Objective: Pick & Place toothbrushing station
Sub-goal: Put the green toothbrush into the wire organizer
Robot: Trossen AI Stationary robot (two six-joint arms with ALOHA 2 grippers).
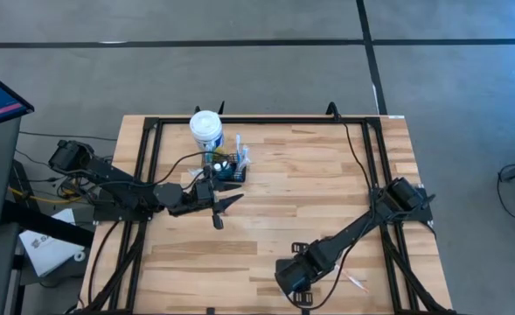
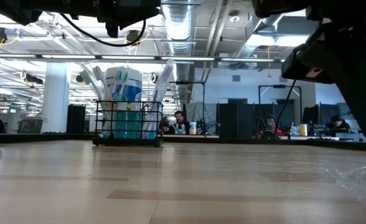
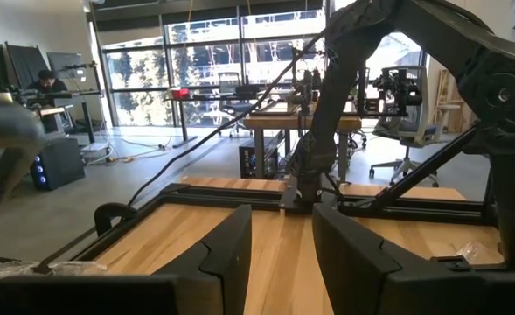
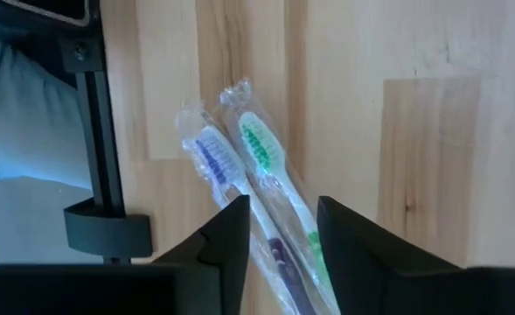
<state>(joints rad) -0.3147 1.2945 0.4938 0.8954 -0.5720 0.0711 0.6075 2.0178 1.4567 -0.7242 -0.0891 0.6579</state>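
Observation:
The toothbrushing station [image 1: 232, 169] is a small black wire caddy with wrapped brushes standing in it. It rests on the table at the far left, in front of a white blue-labelled tub [image 1: 206, 131]; the low view shows the caddy [image 2: 128, 127] too. My left gripper [image 1: 225, 210] hovers open and level just near of the caddy, nothing between its fingers [image 3: 231, 249]. My right gripper [image 4: 279, 210] points down, open, at the table's near edge. Its fingers stand on either side of two wrapped toothbrushes, one purple [image 4: 213, 157] and one green [image 4: 263, 149], which lie flat on the wood.
A black frame rail [image 4: 100, 149] runs along the table edge beside the two brushes. A clear wrapper [image 1: 355, 282] lies on the wood to the right of my right arm. Bare wood spreads across the middle of the table [image 1: 309, 201].

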